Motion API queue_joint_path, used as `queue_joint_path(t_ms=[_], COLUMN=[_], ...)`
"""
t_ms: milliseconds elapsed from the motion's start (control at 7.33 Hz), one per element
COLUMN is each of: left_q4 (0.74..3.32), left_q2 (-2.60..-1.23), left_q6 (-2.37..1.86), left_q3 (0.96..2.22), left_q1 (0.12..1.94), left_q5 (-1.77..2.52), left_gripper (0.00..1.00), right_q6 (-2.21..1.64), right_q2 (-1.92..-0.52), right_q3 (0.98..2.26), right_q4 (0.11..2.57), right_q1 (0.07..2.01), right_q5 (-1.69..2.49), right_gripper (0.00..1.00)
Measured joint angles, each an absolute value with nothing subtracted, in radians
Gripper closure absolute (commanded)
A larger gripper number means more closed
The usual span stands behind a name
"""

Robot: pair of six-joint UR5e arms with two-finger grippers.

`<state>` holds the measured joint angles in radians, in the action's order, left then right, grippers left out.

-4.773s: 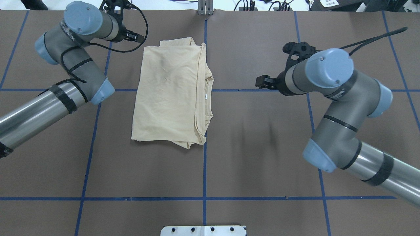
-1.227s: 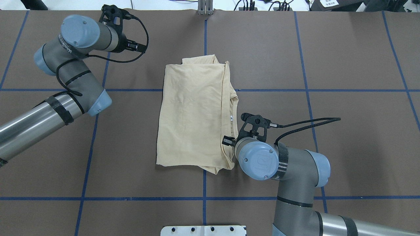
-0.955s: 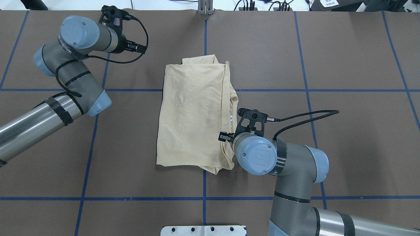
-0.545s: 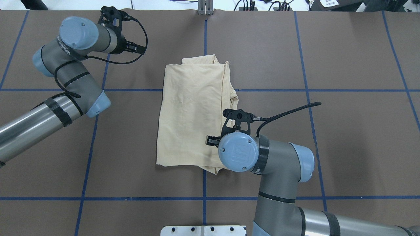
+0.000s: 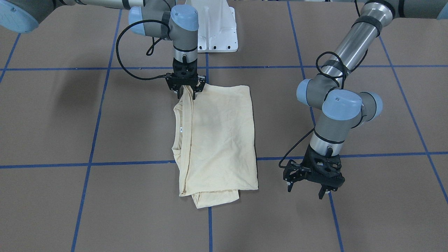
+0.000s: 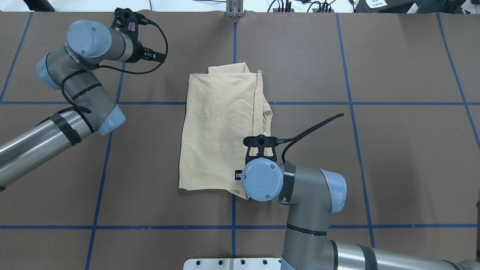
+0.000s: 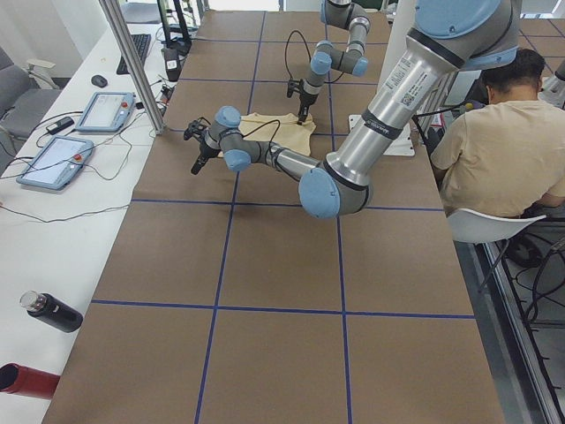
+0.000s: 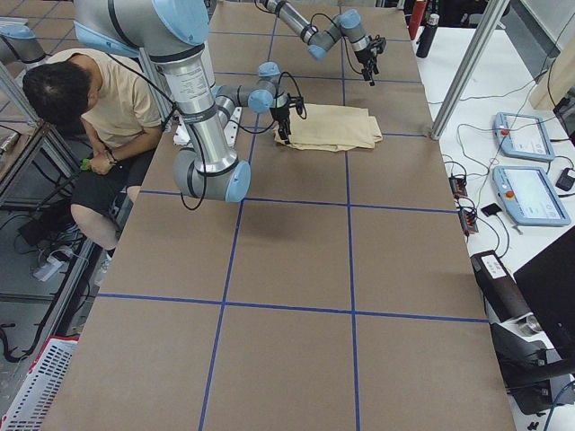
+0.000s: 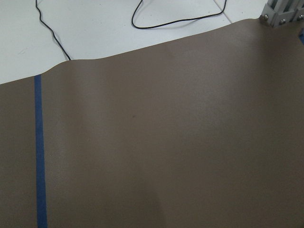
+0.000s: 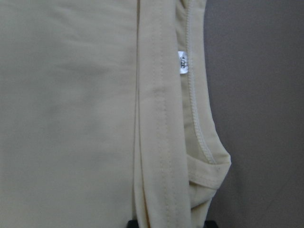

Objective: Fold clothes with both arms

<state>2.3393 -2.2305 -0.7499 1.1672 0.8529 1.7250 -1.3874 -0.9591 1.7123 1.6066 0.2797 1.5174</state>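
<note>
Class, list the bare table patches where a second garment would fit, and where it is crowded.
Free: the brown table right of the pale cream-yellow folded shirt; the near-left squares. Crowded: the shirt's near right corner, under the silver-grey right arm.

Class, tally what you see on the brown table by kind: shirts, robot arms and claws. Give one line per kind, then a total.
shirt: 1
robot arms: 2 (left arm, right arm)
claws: 2 (left claw, right claw)
Total: 5
</note>
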Motion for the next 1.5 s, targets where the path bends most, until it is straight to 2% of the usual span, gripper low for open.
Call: queue_joint_path(t_ms=[545, 818, 955, 1091, 1500], left_q4=[2.339, 2.339, 2.339, 2.339, 2.339], left_q2=[-2.225, -2.223, -2.223, -2.223, -2.223], left_q6=[-0.752, -0.752, -0.752, -0.751, -0.751], left_q3=[1.168, 1.169, 1.169, 1.169, 1.168], left_q1=[0.852, 0.85, 0.85, 0.85, 0.848], left_q5=[1.724, 1.724, 1.724, 1.724, 1.724], left_gripper=[0.0, 0.0, 0.0, 0.0, 0.0], right_q6=[-1.351, -1.35, -1.361, -1.383, -1.525], right_q2=[-0.959, -0.974, -0.999, -1.038, -1.11], right_q3=[1.719, 1.73, 1.753, 1.789, 1.87], right_q4=[1.608, 1.607, 1.605, 1.602, 1.594], right_q1=[0.303, 0.314, 0.309, 0.296, 0.225], right_q5=[1.548, 1.549, 1.54, 1.523, 1.426], right_gripper=[0.93, 0.9, 0.41, 0.0, 0.0])
